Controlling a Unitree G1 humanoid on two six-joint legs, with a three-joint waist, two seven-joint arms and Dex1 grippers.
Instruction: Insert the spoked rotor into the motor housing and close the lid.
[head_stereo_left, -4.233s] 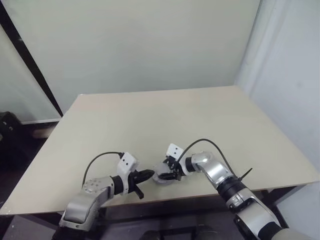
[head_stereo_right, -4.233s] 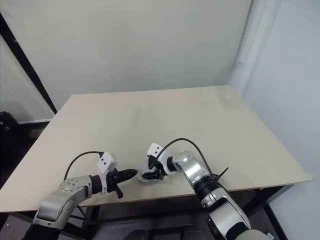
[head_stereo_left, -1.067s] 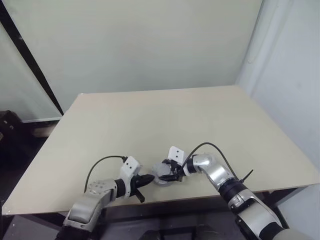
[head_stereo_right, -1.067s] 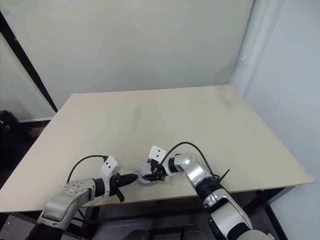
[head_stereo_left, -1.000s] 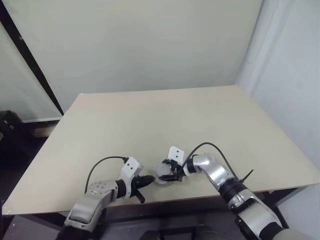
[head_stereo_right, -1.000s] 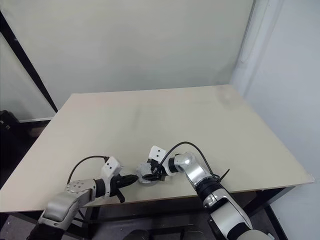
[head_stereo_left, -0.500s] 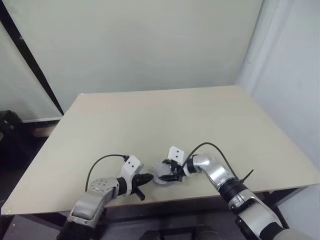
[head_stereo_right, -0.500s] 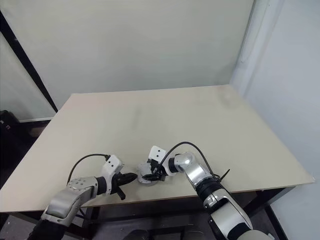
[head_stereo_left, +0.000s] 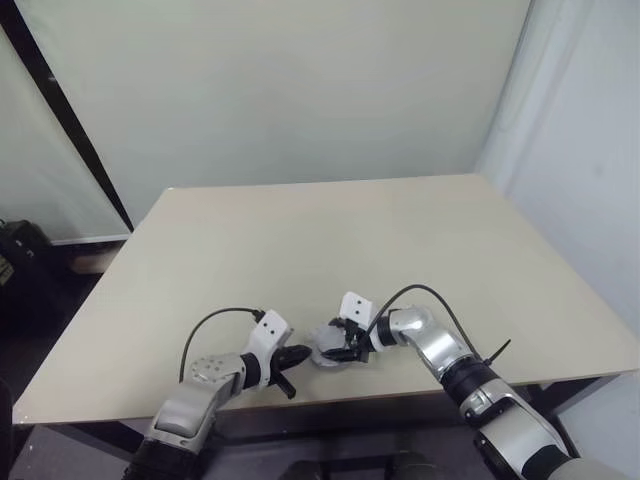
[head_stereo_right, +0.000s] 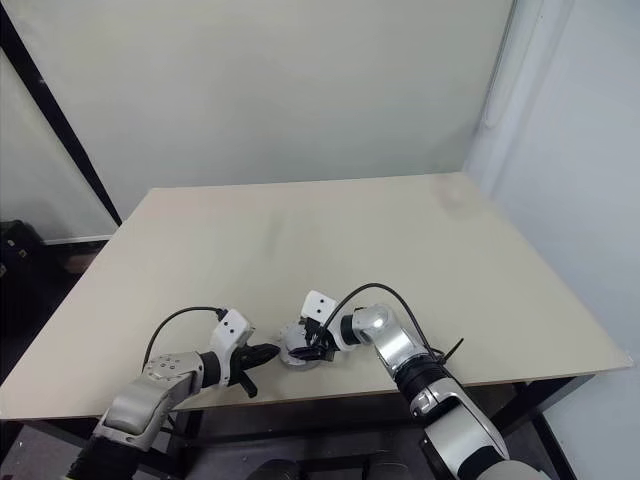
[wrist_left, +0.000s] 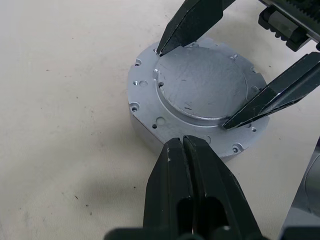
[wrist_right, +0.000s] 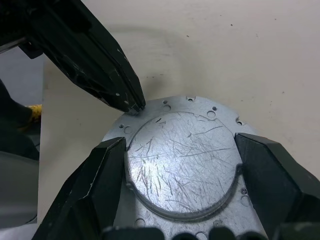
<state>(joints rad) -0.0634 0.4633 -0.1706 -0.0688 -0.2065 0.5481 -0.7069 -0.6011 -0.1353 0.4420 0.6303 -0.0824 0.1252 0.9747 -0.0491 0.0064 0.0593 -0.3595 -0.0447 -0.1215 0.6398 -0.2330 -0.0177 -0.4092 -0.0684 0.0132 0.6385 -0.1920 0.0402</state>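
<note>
The table (head_stereo_left: 400, 240) is viewed from above by both head cameras, facing forward and down. Each wrist camera is aimed close along its own fingers. What is probably the lid (wrist_left: 200, 95), lying toward 6 o'clock on the table, is shared by all views.

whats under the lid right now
The lid sits on the motor housing on the tan table, with the right jaws straddling its raised centre. Any rotor beneath it is covered.
</note>
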